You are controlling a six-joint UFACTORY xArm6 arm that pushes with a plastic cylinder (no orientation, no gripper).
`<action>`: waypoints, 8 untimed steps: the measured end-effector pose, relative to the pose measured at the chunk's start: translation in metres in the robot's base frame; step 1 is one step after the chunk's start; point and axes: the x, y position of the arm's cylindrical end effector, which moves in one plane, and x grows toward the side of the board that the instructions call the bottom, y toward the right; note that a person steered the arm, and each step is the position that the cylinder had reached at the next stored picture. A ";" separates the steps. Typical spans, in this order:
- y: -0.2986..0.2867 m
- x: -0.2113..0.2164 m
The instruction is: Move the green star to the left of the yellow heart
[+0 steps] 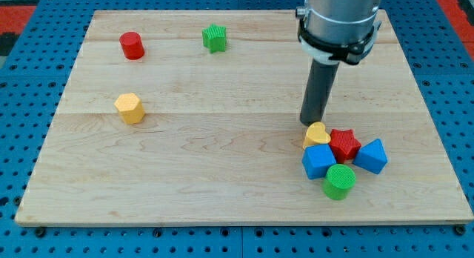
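My arm comes down from the view's top right, a grey cylindrical body with a black collar round its lower edge. Below the collar the straight dark rod stands nearly upright. My tip [310, 123] rests low at the surface, directly beneath the collar, a shade to its left.

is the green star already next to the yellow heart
No, the green star sits alone near the view's top, far from the yellow heart, which lies in the cluster right below my tip.
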 end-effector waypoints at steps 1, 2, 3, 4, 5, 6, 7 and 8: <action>-0.014 -0.052; 0.012 -0.164; -0.037 -0.245; -0.135 -0.225; -0.163 -0.161; -0.175 -0.114; -0.194 -0.131; -0.196 -0.073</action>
